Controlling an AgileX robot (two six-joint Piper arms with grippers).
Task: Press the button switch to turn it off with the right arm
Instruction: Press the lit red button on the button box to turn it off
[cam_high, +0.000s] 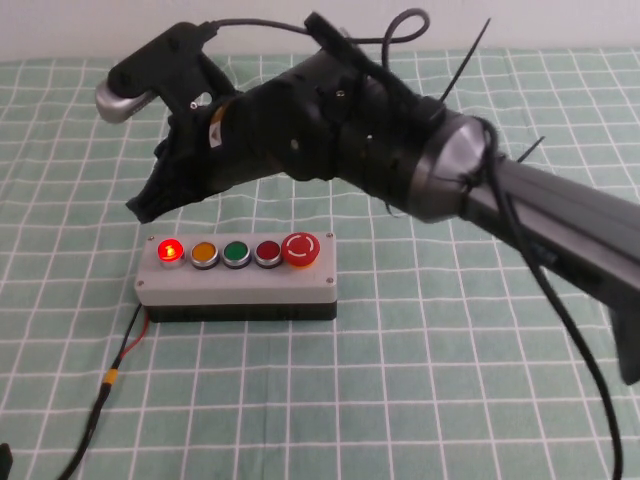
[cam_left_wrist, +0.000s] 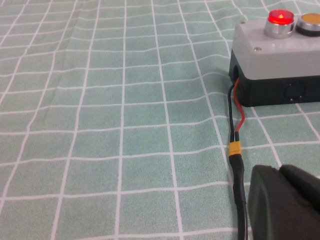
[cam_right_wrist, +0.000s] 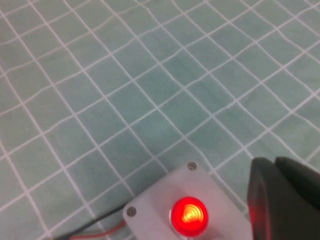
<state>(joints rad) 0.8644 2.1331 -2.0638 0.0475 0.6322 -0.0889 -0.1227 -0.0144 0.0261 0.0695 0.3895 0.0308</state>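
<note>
A grey button box (cam_high: 240, 284) lies on the green checked cloth, with a row of buttons on top. Its leftmost button, the red button (cam_high: 170, 250), glows. To its right are an orange button (cam_high: 204, 253), a green button (cam_high: 236, 252), a dark red button (cam_high: 267, 251) and a large red stop knob (cam_high: 301, 249). My right gripper (cam_high: 146, 206) hangs shut just behind and left of the lit button, a little above it and not touching. In the right wrist view the lit button (cam_right_wrist: 189, 215) glows beside the gripper (cam_right_wrist: 282, 197). My left gripper (cam_left_wrist: 285, 200) rests shut near the box's cable.
A black and red cable (cam_high: 118, 365) with a yellow connector (cam_left_wrist: 234, 148) runs from the box's left end toward the front edge. The right arm's body (cam_high: 400, 150) spans the table behind the box. Green checked cloth (cam_high: 440, 380) covers the table.
</note>
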